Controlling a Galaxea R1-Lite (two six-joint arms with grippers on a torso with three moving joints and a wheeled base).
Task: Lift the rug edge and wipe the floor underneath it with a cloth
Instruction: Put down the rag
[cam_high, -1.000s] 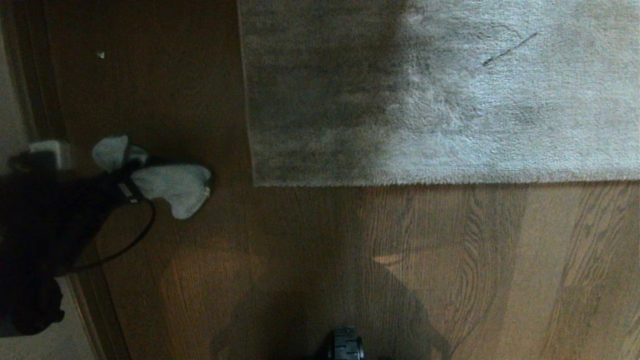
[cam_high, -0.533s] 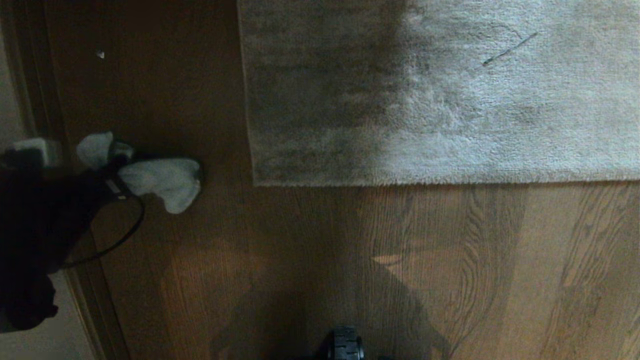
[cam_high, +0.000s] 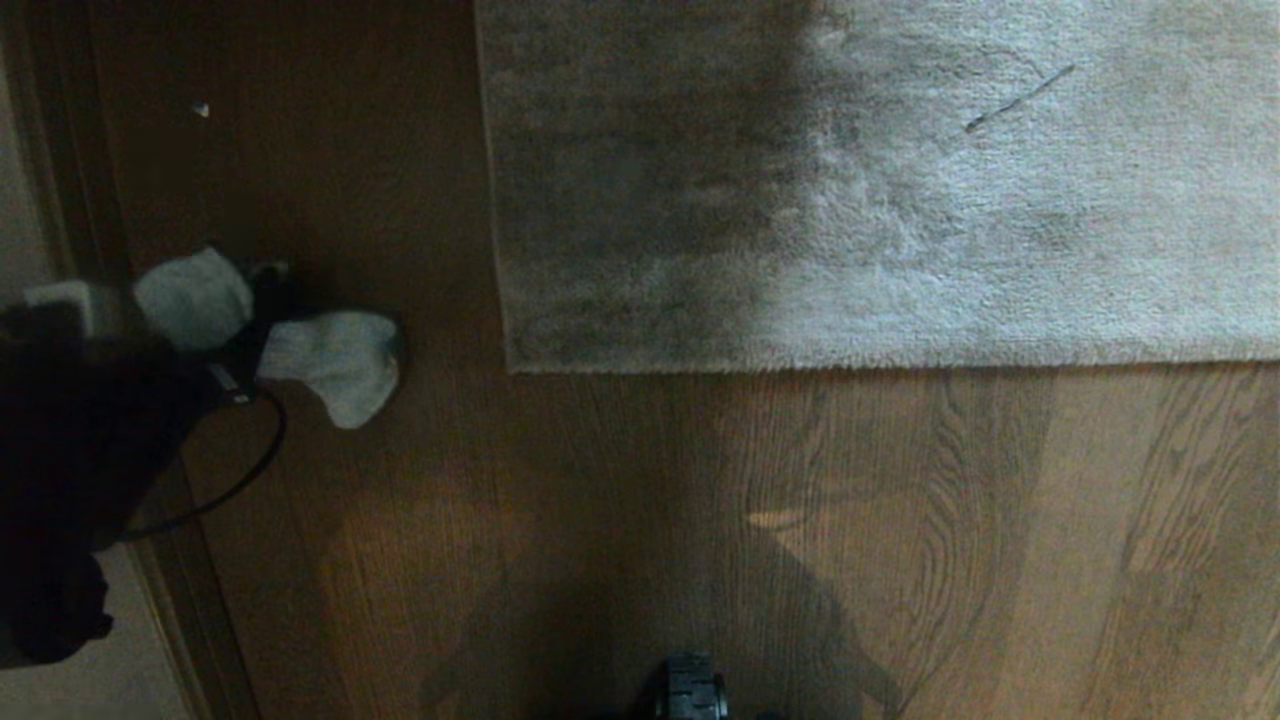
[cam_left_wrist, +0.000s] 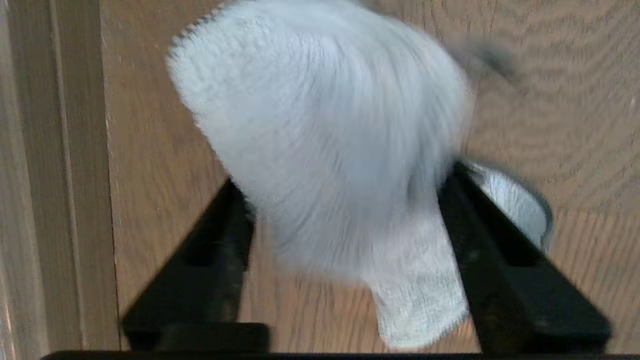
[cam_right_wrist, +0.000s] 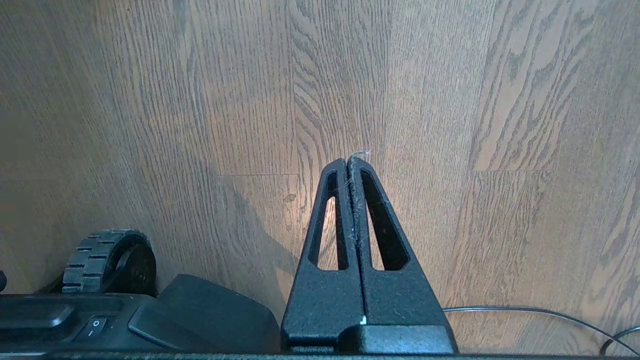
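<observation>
The grey-beige rug lies flat, its edge (cam_high: 800, 366) and square corner (cam_high: 512, 366) resting on the brown wood-grain floor (cam_high: 600, 520). Well left of that corner, my left gripper (cam_high: 255, 325) stands open low over the floor. The pale cloth (cam_high: 335, 362) lies loosely between its spread fingers and bulges out on both sides. In the left wrist view the cloth (cam_left_wrist: 320, 125) fills most of the gap of the left gripper (cam_left_wrist: 344, 180), with floor showing beside one finger. My right gripper (cam_right_wrist: 348, 161) hangs shut and empty over bare floor (cam_right_wrist: 150, 100).
A dark wooden threshold strip (cam_high: 60, 150) runs along the far left beside the left arm. A black cable loop (cam_high: 250, 470) hangs from that arm. The robot's base wheel (cam_right_wrist: 107, 260) and a thin cable (cam_right_wrist: 525, 312) lie near the right gripper.
The left gripper has slid a little further left, away from the rug corner, and its jaws have opened. The cloth has loosened and spread between them. Rug and right arm are unchanged.
</observation>
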